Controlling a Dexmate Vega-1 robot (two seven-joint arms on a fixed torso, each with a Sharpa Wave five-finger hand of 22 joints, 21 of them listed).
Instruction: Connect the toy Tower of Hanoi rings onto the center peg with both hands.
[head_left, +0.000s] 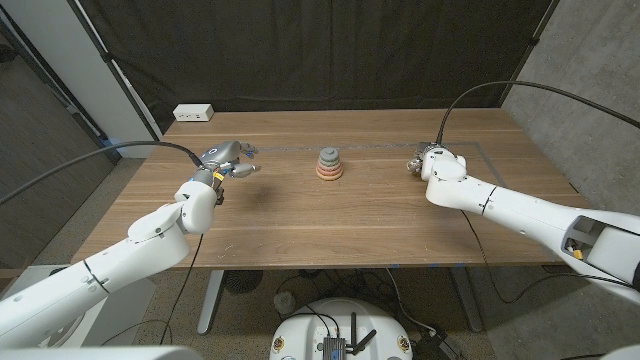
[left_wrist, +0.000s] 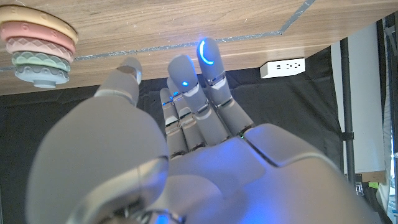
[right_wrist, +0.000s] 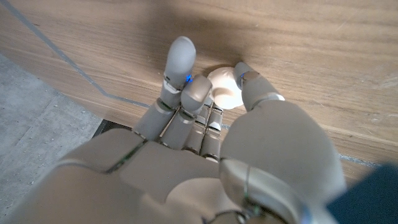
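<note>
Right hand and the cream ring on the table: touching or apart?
Touching: the right wrist view shows the right hand's fingers closed around the cream ring.

No readable text, labels, brands or numbers showed anywhere. The white power strip at the table's far edge carried no legible marking, and the ring stack had raised patterns.

Stacked toy rings: tan, pink, green, grey-blue, wavy pattern. Brown wood-grain table. Small cream ring. White-grey hands, blue fingertip lights.
</note>
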